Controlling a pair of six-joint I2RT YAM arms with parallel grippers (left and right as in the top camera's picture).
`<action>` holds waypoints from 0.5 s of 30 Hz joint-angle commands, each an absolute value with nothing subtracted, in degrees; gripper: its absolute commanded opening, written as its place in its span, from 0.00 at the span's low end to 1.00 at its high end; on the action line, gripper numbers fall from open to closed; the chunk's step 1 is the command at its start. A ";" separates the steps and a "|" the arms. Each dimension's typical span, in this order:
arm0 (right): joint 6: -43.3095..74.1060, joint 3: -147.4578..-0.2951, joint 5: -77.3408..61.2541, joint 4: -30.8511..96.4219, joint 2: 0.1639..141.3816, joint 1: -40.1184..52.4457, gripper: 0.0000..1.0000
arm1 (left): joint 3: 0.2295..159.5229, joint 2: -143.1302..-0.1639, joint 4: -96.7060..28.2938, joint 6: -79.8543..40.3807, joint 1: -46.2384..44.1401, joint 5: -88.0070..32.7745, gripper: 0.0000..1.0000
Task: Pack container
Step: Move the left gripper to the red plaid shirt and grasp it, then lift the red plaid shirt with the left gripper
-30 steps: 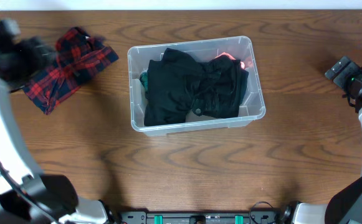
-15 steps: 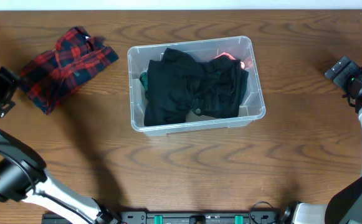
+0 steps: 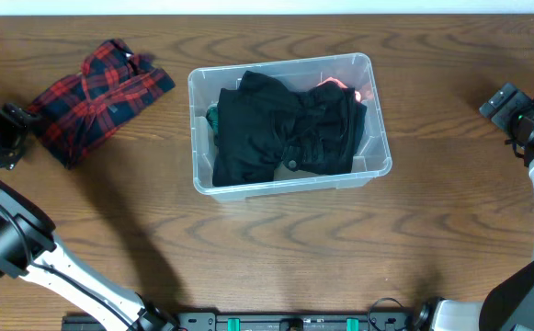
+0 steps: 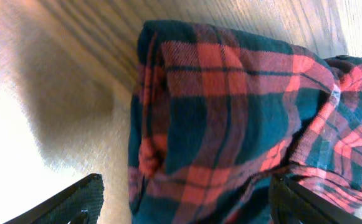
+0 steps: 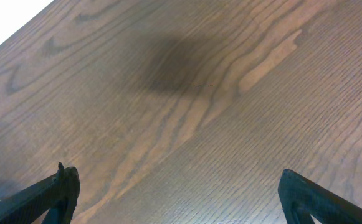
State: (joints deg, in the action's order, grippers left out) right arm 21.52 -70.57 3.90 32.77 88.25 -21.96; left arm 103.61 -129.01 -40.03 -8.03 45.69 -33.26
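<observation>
caught left gripper (image 3: 7, 138) just left of the plaid shirt (image 3: 101, 97), fingers (image 4: 84, 198) spread wide, holding nothing.
saw the shirt's long axis running near-left to far-right, near-left end toward those fingers. placed the container (image 3: 294, 187) mid-table, right of the shirt, holding a black garment (image 3: 285, 129). found right gripper (image 3: 513, 106) well apart at the right edge, also wide and bare. judged the left arm nearer for the pick.
</observation>
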 commanded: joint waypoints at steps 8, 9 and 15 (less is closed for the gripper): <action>22.26 -71.50 4.49 32.82 88.53 -22.11 0.99 | 103.24 -135.59 -34.54 -5.80 45.04 -35.62 0.85; 22.26 -71.50 4.49 32.84 88.53 -22.11 0.99 | 103.24 -136.14 -34.06 -5.80 44.91 -35.62 0.85; 22.26 -71.50 4.49 32.84 88.53 -22.11 0.99 | 103.24 -138.19 -31.99 -5.85 42.72 -35.64 0.85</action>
State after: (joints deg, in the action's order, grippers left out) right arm 21.52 -70.57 3.90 32.80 88.25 -21.96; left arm 103.63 -134.78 -32.03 -7.01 44.58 -35.88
